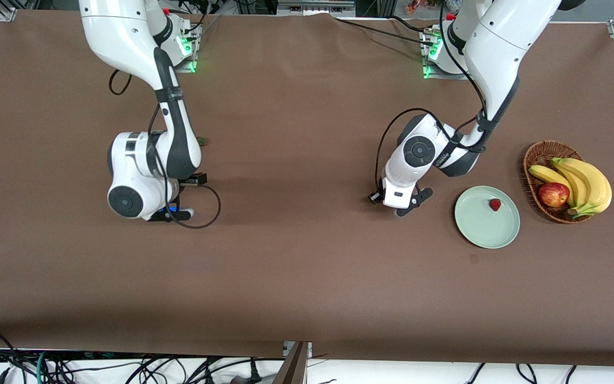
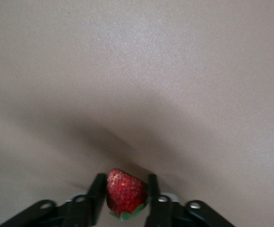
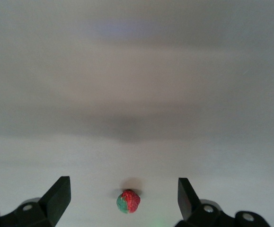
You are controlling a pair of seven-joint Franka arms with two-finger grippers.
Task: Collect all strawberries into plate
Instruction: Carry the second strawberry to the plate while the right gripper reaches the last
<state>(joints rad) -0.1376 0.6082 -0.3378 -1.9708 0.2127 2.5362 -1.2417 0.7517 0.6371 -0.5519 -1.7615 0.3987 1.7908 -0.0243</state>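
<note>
The pale mint-green plate [image 1: 477, 226] lies on the brown table near the left arm's end, with one strawberry [image 1: 495, 204] on it. My left gripper [image 1: 402, 211] is low over the table beside the plate, toward the right arm's end. In the left wrist view the left gripper [image 2: 125, 191] is shut on a second strawberry [image 2: 125, 193], its green top toward the palm. My right gripper [image 1: 176, 214] is over the table at the right arm's end. In the right wrist view the right gripper [image 3: 124, 195] is open, with a third strawberry [image 3: 128, 201] on the table between its fingers.
A brown oval wicker basket [image 1: 535, 154] with bananas [image 1: 587, 184] and a red-yellow apple [image 1: 554, 194] stands beside the plate, toward the left arm's end. A small dark speck [image 1: 202, 141] lies by the right arm's forearm. Cables hang along the table's near edge.
</note>
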